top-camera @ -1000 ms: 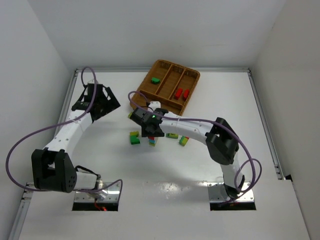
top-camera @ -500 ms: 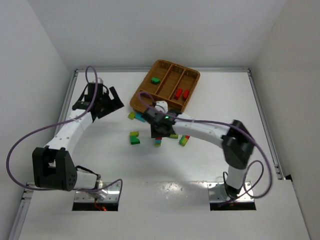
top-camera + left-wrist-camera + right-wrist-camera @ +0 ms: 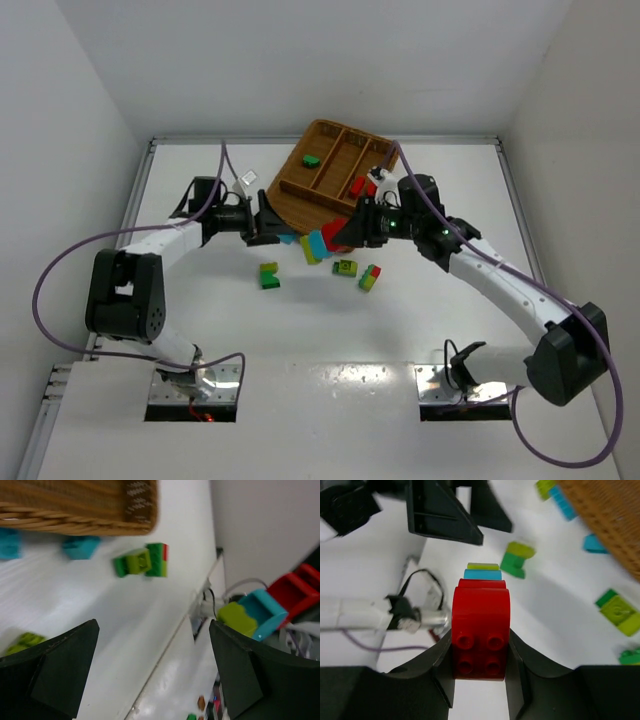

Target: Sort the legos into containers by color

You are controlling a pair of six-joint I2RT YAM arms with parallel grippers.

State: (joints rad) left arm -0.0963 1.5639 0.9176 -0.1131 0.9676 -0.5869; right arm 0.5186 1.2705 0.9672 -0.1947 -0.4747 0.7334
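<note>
Red-topped legos [image 3: 480,630] in right gripper [image 3: 480,652]; left gripper [image 3: 152,626] wide.

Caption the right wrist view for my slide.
Right tool clamps a stack of red, light-blue and lime plastic toy bricks over the white table, brown woven wicker tray at upper right.

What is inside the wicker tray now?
A green brick in the left compartment, two red bricks in the right; the right arm hides part of that compartment.
</note>
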